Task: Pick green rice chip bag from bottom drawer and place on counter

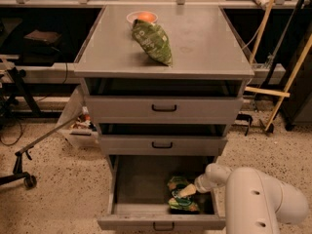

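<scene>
The gripper [188, 191] sits at the right of the open grey metal bottom drawer [161, 223], seemingly over the small bright green rice chip bag [181, 204]. The bag lies near-to-far. Whether the gripper is closed, I cannot tell.
</scene>
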You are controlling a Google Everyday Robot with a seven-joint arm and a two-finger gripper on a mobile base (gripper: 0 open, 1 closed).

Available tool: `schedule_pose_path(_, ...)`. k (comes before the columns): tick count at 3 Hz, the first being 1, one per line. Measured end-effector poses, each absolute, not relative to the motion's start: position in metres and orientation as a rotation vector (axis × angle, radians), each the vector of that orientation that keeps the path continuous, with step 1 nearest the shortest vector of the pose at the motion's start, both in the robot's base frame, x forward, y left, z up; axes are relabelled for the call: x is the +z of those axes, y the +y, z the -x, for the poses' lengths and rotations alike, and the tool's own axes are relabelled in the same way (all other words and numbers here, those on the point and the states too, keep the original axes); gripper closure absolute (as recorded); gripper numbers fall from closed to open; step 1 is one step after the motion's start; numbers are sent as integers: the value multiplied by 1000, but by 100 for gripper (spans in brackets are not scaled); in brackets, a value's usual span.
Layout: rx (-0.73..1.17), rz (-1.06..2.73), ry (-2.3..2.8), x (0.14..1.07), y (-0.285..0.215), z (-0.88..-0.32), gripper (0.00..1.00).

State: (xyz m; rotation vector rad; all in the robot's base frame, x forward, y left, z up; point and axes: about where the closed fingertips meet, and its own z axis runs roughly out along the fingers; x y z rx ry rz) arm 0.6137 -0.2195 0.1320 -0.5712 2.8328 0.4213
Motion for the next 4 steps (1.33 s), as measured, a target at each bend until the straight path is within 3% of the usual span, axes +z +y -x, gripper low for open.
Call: schedule_pose_path(4,502,716,2940,120,-194,-571,0)
